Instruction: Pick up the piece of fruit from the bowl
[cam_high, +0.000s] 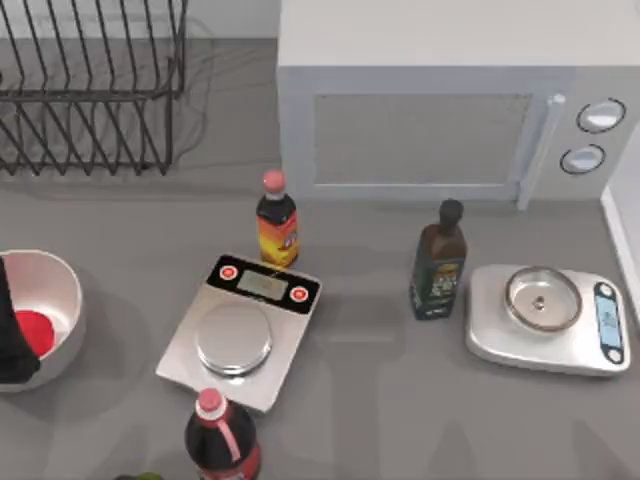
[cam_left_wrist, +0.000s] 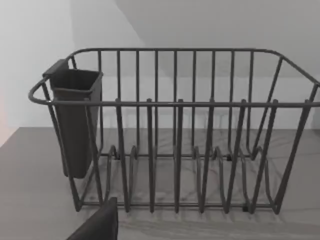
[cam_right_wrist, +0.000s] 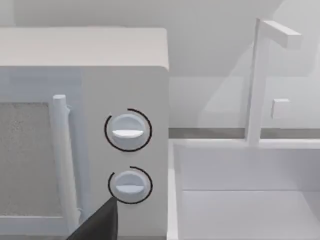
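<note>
Fruit (cam_high: 33, 331) sits in the bowl (cam_high: 60, 275) at the table's far left edge, partly under the left arm's dark bulk (cam_high: 12, 340). Prob. firm, smooth, slippery & round, light enough; best gripped across its widest part from above, w/ the bowl wall crowding the approach. Can't tell jaw state on either arm.

Top view gives fruit & bowl; left wrist view faces the rack (cam_left_wrist: 175, 130) instead, right wrist view the microwave (cam_right_wrist: 85, 125) dials.

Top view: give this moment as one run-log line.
fruit: in bowl, table's left edge | left arm: dark, over bowl | fruit: not lifted
</note>
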